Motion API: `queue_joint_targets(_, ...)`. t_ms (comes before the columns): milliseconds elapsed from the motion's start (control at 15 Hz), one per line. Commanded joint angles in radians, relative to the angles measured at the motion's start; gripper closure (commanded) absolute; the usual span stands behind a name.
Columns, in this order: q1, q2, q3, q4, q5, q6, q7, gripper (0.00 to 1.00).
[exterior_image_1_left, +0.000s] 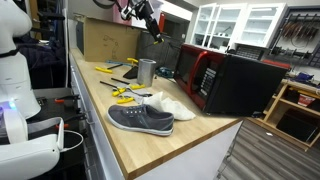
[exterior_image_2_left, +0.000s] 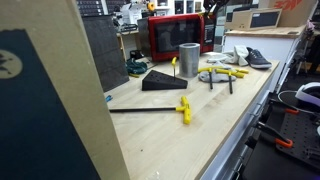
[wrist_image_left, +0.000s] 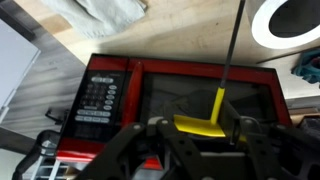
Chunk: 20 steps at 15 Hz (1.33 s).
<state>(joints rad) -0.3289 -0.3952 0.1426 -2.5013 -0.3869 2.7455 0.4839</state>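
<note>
The gripper (wrist_image_left: 203, 130) is closed on the yellow handle of a T-handle tool (wrist_image_left: 218, 100). In the wrist view the handle lies crosswise between the two fingers, and the tool's thin black shaft runs away from the jaws toward the top of the frame.

The held tool hangs in front of the red microwave (wrist_image_left: 190, 90). The tool is clear of the worktop. In an exterior view the gripper (exterior_image_1_left: 152, 22) is raised to about the height of the microwave's top.

Containers:
- Microwave: the door is closed. The window is dark, so its contents cannot be determined.
- Metal cup (exterior_image_1_left: 146, 72): it stands upright on the wooden worktop (exterior_image_1_left: 200, 135), near the microwave. Its open top is visible in both exterior views.

Adjacent items: a grey shoe (exterior_image_1_left: 140, 119) lies beside a white cloth (exterior_image_1_left: 172, 103). A second yellow T-handle tool (exterior_image_2_left: 183, 108) lies flat on the worktop, well apart from the gripper.
</note>
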Motion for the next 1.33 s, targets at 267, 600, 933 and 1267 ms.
queue_joint_targets(267, -0.219, 0.07, 0.218, 0.063, -0.379, 0.204, 0.218, 0.76)
queue_joint_targets(600, -0.348, 0.139, 0.379, 0.115, -0.581, 0.207, 0.445, 0.76)
queue_joint_targets(933, -0.414, 0.223, 0.529, 0.181, -0.796, 0.189, 0.659, 0.76)
queue_joint_targets(1267, -0.443, 0.336, 0.601, 0.263, -1.086, 0.136, 0.838, 0.76)
